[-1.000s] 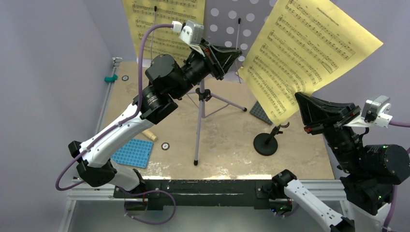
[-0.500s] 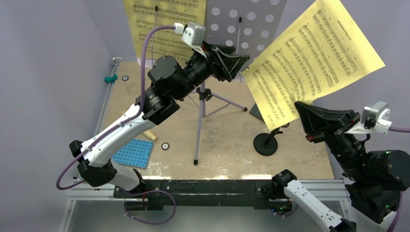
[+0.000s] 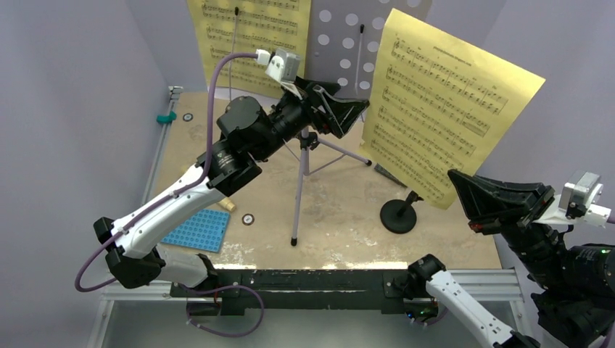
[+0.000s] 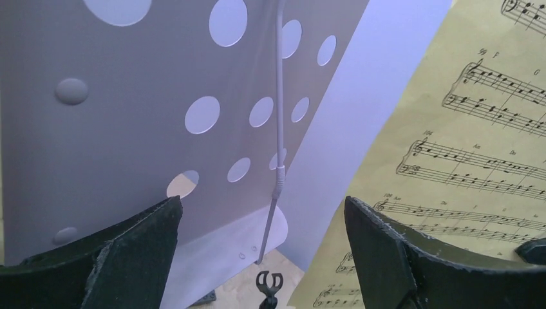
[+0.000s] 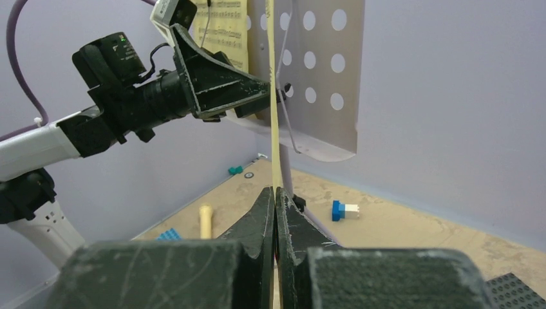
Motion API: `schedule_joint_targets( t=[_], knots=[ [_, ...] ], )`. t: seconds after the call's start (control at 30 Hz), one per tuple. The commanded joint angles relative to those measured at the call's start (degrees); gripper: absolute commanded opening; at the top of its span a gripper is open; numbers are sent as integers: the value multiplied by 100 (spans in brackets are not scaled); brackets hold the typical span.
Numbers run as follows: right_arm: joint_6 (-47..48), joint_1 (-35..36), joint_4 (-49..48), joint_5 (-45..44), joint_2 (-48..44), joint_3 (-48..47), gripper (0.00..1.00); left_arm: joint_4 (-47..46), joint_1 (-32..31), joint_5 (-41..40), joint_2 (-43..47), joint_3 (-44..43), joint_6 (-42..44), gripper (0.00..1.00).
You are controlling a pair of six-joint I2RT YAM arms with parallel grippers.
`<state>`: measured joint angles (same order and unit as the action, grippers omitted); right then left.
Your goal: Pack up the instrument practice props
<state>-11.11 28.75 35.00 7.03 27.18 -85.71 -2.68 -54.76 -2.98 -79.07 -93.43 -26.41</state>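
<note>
Setting: pale lilac walls (image 3: 72, 109) enclosing a worn tan tabletop (image 3: 341, 217), arm bases at the near edge. Right gripper (image 5: 275, 193): jaws pressed flat together on the lower edge of a yellow sheet-music page (image 3: 450, 109), which rises loose and unsupported above the fingers and shows edge-on in the wrist view. Left gripper (image 4: 263, 206): jaws spread wide, nothing between them, poised just in front of the tall tripod music stand's perforated pale lilac desk (image 4: 129, 129) and its thin wire page retainer (image 4: 279, 96). Second yellow sheet-music page (image 3: 250, 29): on the desk's left half, not yet removed. Small black round-base mic stand (image 3: 399, 215): upright on the table, below the held page. Cream toy microphone (image 3: 225, 203): lying on the table beside the left arm. Non-task items: flat blue studded baseplate (image 3: 197, 230) at near left; grey studded baseplate (image 5: 515, 290) at right; blue-and-white building bricks (image 5: 343, 210) toward the far wall. Hazards, as judged: the page is held by a narrow pinch at one edge only, so a quick swing could fold it, slide it out or tear it; lowered carelessly, it or the right arm could topple the mic stand; the left arm, close in front of the stand's desk, could tip the whole stand if it moves sideways; reaching for the remaining page risks snagging the wire retainer.
</note>
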Motion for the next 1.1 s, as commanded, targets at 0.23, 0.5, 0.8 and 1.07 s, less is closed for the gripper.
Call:
schedule_joint_targets(
  t=[0.23, 0.5, 0.8, 1.07],
  knots=[
    [-164, 67, 565, -145, -1027, 895, 0, -529, -92, -79, 1381, 1516, -690, 100],
    [-139, 68, 753, -498, -1482, 2045, 0, -377, -162, -682, 2532, 3275, -1232, 100],
    [-694, 69, 466, -850, -1449, 3398, 0, 251, -169, -1150, 3681, 4710, -1911, 100],
    [-614, 67, -486, -1632, -389, 3449, 0, 828, -172, -1411, 4283, 5163, -2193, 100]
  ],
)
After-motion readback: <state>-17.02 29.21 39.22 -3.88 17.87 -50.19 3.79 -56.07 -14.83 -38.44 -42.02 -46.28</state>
